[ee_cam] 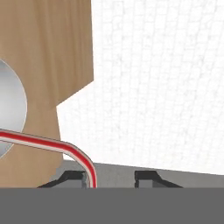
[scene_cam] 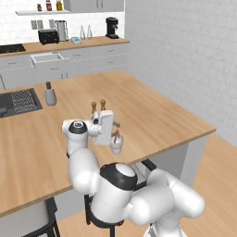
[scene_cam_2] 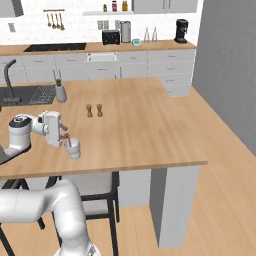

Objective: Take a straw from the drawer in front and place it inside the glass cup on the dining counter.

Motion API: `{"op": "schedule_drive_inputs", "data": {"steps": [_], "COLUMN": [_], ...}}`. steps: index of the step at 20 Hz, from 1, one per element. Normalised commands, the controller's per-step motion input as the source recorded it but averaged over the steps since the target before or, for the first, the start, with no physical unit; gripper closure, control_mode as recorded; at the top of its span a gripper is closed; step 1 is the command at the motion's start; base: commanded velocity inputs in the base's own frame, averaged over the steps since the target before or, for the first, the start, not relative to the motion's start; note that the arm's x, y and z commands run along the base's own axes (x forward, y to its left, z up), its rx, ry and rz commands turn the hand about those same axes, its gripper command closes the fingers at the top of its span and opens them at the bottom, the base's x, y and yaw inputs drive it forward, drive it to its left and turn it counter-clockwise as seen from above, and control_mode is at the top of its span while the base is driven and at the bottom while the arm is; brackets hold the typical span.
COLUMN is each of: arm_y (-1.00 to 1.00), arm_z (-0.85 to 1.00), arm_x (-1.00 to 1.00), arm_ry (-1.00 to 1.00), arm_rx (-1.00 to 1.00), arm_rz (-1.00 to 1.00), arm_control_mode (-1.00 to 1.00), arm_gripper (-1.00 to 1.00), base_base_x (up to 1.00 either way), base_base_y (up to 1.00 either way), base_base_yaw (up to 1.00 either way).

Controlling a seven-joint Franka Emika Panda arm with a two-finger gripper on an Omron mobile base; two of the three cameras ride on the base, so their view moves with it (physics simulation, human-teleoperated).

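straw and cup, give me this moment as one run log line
phase: placing | gripper: jaws apart, beside glass cup | straw: tip over cup, bent end at left finger | cup: upright near dining counter front edge

The cup (scene_cam_2: 74, 149) stands on the counter (scene_cam_2: 150, 130) near its front edge with the straw (ee_cam: 65, 148) in it, the two shakers (scene_cam_2: 94, 110) behind it toward the middle and the bottle (scene_cam: 50, 94) farther back.
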Motion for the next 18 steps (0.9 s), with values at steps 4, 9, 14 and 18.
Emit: {"op": "schedule_drive_inputs", "data": {"steps": [4, 9, 14, 18], "arm_y": [0.00, 0.00, 0.00, 0.00], "arm_z": [0.00, 0.03, 0.12, 0.02], "arm_x": [0.00, 0.00, 0.00, 0.00], "arm_ry": [-0.02, -0.02, -0.02, -0.01], "arm_rx": [0.14, 0.16, 0.19, 0.21], "arm_rz": [0.00, 0.00, 0.00, 0.00], "arm_control_mode": [-1.00, -1.00, -1.00, -1.00], "arm_gripper": [-1.00, -1.00, -1.00, -1.00], "base_base_x": [0.00, 0.00, 0.00, 0.00], "base_base_y": [0.00, 0.00, 0.00, 0.00], "base_base_yaw": [0.00, 0.00, 0.00, 0.00]}}
